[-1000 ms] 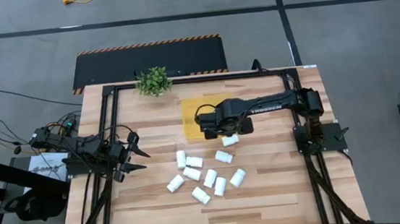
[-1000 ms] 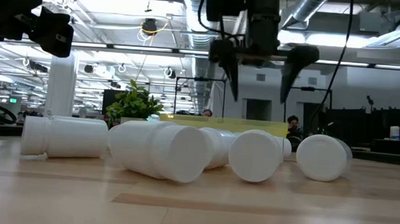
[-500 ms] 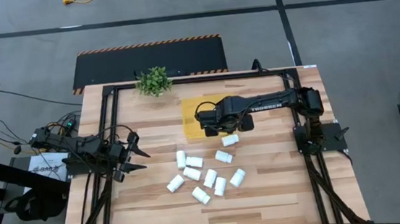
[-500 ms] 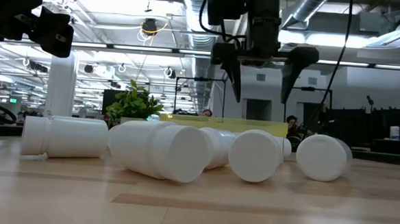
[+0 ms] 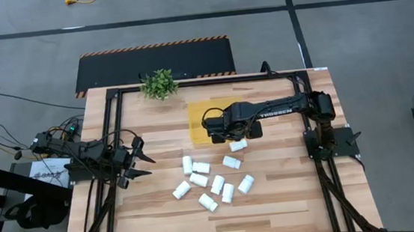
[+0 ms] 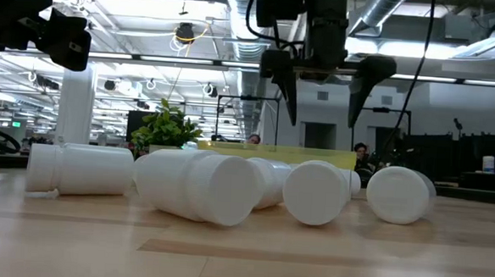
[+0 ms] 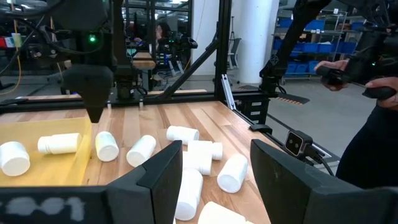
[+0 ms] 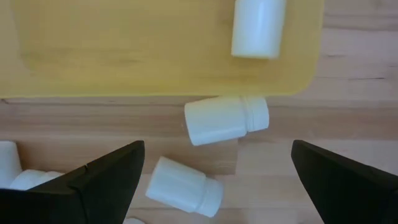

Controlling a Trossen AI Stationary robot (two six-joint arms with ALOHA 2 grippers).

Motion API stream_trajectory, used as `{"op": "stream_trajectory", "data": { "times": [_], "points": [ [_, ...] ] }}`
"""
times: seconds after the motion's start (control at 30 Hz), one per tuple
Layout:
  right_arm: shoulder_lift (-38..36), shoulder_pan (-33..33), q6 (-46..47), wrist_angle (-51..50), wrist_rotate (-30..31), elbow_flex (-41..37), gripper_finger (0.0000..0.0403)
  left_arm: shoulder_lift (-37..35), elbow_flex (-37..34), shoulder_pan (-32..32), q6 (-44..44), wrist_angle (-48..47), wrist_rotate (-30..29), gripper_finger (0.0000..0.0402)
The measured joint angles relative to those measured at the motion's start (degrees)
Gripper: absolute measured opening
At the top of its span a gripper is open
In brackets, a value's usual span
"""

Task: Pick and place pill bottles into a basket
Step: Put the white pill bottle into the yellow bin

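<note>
Hovering unchanged: right hand [image 5: 233, 136] spread | basket [image 5: 197, 118] edge | bottle [image 8: 226, 119] below

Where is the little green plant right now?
In the high view, the green plant stands at the table's far edge, on the left arm's side of the yellow basket and apart from it.

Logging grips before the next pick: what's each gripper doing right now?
Left gripper: shut, holding nothing.
Right gripper: open, empty.
</note>
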Motion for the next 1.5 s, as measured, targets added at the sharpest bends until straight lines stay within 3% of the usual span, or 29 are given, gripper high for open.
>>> {"op": "stream_trajectory", "data": {
  "times": [0.3,0.93,1.5],
  "points": [
    [-0.1,1.4,-3.6,3.5,-1.9,-5.5,0.04,0.0,0.0,0.0,0.0,0.0,0.0,0.0177],
    [-0.1,3.0,-12.6,9.6,0.5,-12.0,0.04,0.0,0.0,0.0,0.0,0.0,0.0,0.0177],
    [0.0,2.7,-14.2,11.5,2.2,-12.7,0.04,0.0,0.0,0.0,0.0,0.0,0.0,0.0177]
  ]
}}
